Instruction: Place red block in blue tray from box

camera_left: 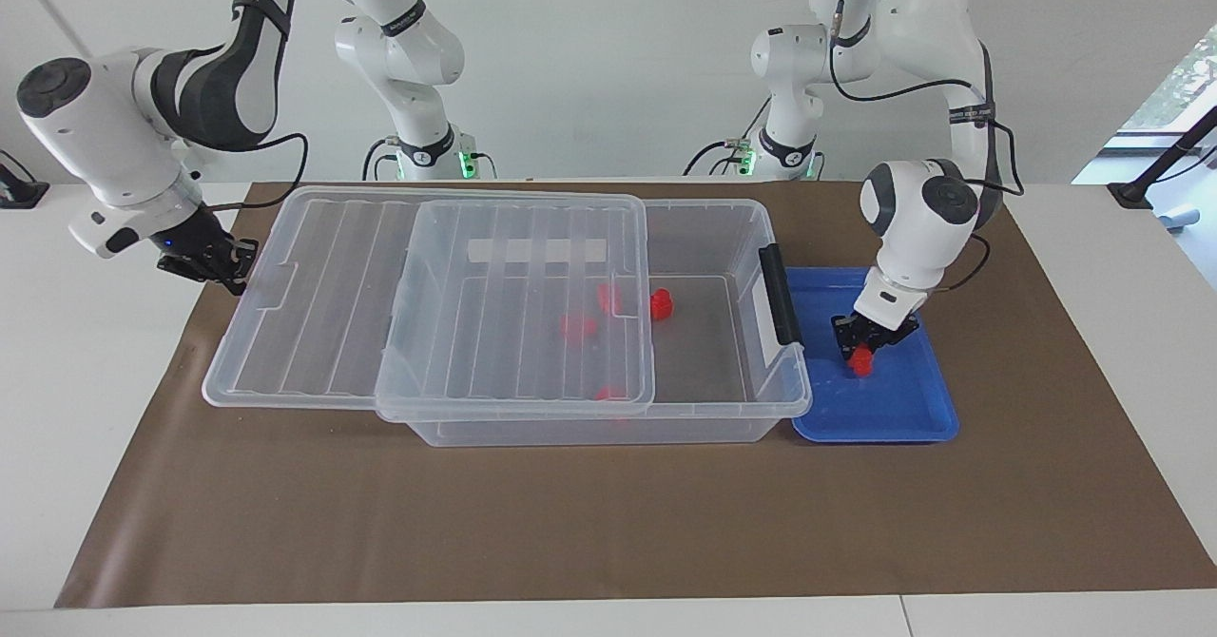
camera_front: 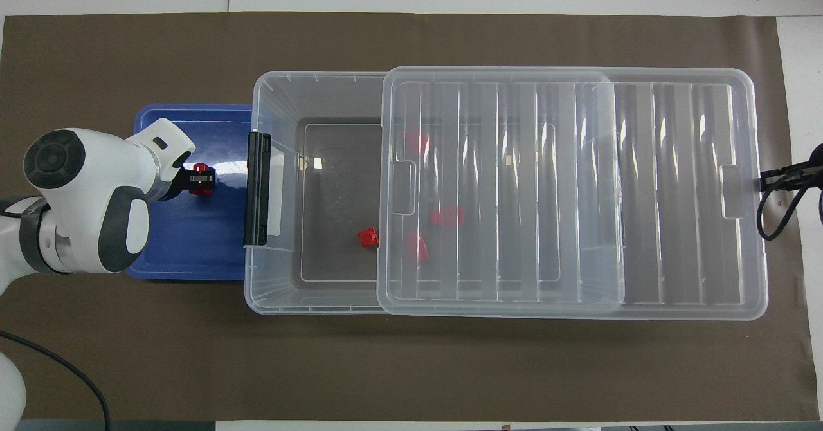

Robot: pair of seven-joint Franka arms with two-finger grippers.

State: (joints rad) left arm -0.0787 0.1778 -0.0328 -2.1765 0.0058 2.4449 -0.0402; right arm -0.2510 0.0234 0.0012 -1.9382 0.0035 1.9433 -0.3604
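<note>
Brown paper mat (camera_left: 608, 523) covers your white table (camera_left: 1122, 333), white wall at the robots' end. Your box (camera_left: 723, 418) sits mid-mat, clear, long axis running between the two arm ends; its black clip handle (camera_left: 780, 295) is on the end toward the left arm, with a whitish label strip (camera_left: 537, 250) showing through the plastic. Ribbed clear lid (camera_left: 333, 295) is slid toward the right arm's end, overhanging that end of the box and leaving the left-arm end uncovered. Four red pieces remain inside: one (camera_front: 368, 238) in the uncovered part, just beside the lid edge; three more (camera_front: 445, 215) under the lid, seen through it. Blue tray (camera_left: 913, 409) lies flat on the mat, just beside the handle end of the box, apparently touching it. Your left gripper (camera_left: 868, 344) is down inside the tray, fingers opening to let go of the red block (camera_left: 862, 361); the block sits low at the tray floor, but you cannot tell whether it touches. In the overhead view the block (camera_front: 202, 180) lies over the tray half toward the box. Your right gripper (camera_left: 223, 266) waits at the lid's overhanging end, just beside its rim; its fingers are shut.
</note>
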